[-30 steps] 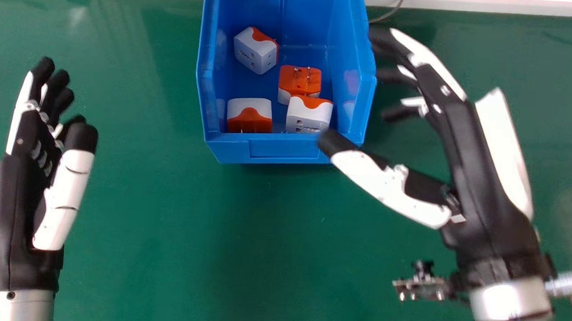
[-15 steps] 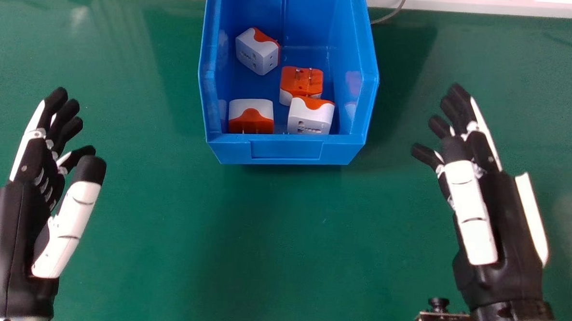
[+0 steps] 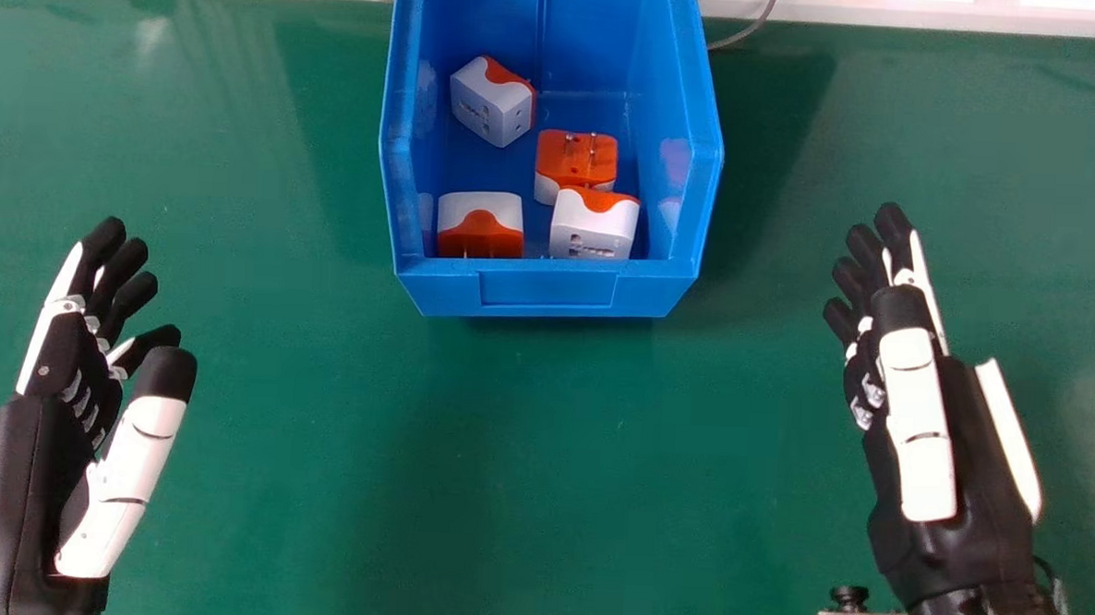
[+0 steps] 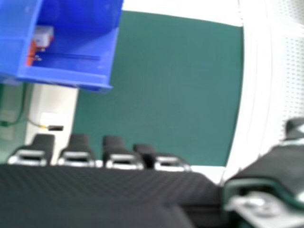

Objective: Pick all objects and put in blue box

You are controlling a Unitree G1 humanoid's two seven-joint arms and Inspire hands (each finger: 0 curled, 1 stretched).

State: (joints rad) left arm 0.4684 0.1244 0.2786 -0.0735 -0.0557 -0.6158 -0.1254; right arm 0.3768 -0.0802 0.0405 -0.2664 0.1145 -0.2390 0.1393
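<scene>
The blue box stands at the top middle of the head view, with several white and orange adapters inside: one farther back, an orange-faced one with pins up, and two by the front wall. My left hand is open and empty at the view's left side. On the right side, apart from the box, my right hand is open and holds nothing. In the right hand view the box and an adapter show beyond my right hand.
The green table extends around the box and between both hands. A white ledge runs along its far edge, where a grey cable lies just right of the box.
My right hand has drawn away from the box's front right corner, rightward and back toward the robot. My left hand has moved lower in the head view. The adapters stay where they were.
</scene>
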